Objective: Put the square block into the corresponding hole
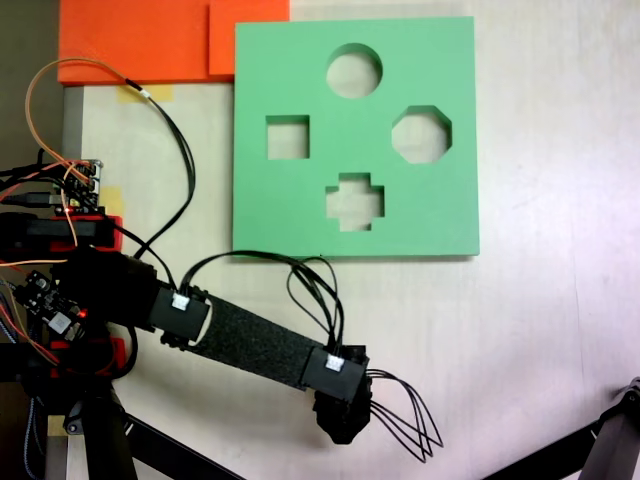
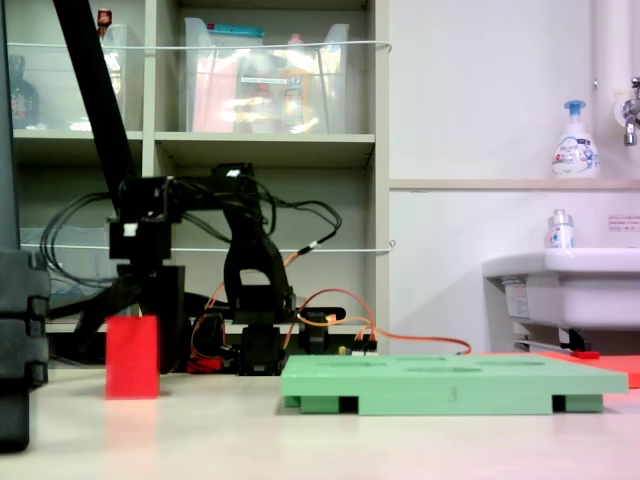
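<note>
One bright red square block [image 2: 132, 357] is seen standing on the table. Four cutouts are counted in the green board [image 1: 300, 215], including one square hole [image 1: 287, 137]. The gripper is about half open.

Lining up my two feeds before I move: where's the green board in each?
Fixed view from above: the board sits upper middle, with its cutouts facing the camera.
Fixed view from the side: the board lies flat at lower right, seen edge-on.
Shared landmark: the arm, toward the left of the board in both.
</note>
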